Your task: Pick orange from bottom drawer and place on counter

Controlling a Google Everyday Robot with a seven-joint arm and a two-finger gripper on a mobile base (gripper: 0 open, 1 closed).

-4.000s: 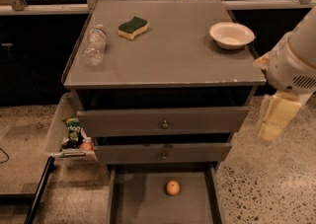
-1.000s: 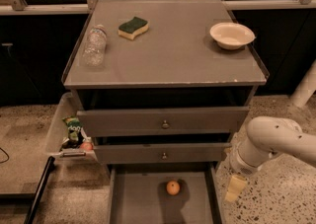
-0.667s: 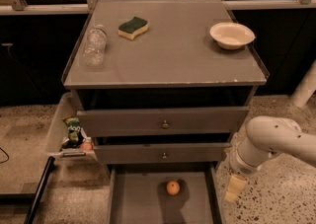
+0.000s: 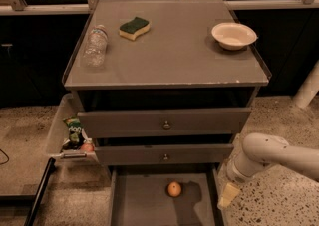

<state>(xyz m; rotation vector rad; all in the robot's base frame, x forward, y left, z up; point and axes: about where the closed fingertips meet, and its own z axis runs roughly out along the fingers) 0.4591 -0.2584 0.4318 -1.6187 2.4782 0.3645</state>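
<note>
Hand (image 4: 229, 196) right of drawer (image 4: 139, 201); bowl (image 4: 234, 36), sponge (image 4: 134, 27), bottle (image 4: 95, 46) on counter (image 4: 174, 58)

Readable text: you will find none anywhere in this view.
Water bottle (image 4: 94, 46): lies on the counter (image 4: 174, 65); its label is illegible.
Snack packet (image 4: 75, 129): green, print illegible.
Pincer (image 4: 228, 196): low, beside the right wall of the bottom drawer (image 4: 139, 205); carries no readable marking.
</note>
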